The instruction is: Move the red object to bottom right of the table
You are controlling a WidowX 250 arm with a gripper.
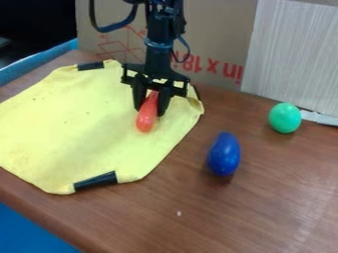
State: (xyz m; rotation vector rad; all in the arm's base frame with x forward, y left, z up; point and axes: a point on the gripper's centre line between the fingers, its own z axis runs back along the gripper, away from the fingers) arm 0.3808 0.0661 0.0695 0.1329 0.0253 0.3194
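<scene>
The gripper (pixel 150 109) hangs over the right part of the yellow cloth, its fingers pointing down. It is shut on the red object (pixel 147 118), one finger on each side of it. This object is long and rounded, with its narrow end up between the fingers and its thicker end toward the camera, over the cloth. Whether its underside touches the cloth I cannot tell. The brown table (pixel 264 217) extends to the right and front of the cloth.
The yellow cloth (pixel 72 123) with black strips covers the table's left part. A blue egg-shaped object (pixel 224 154) lies right of the cloth, and a green ball (pixel 285 118) stands farther back at the right. Behind are a cardboard panel (pixel 218 34) and a pale board (pixel 297 54).
</scene>
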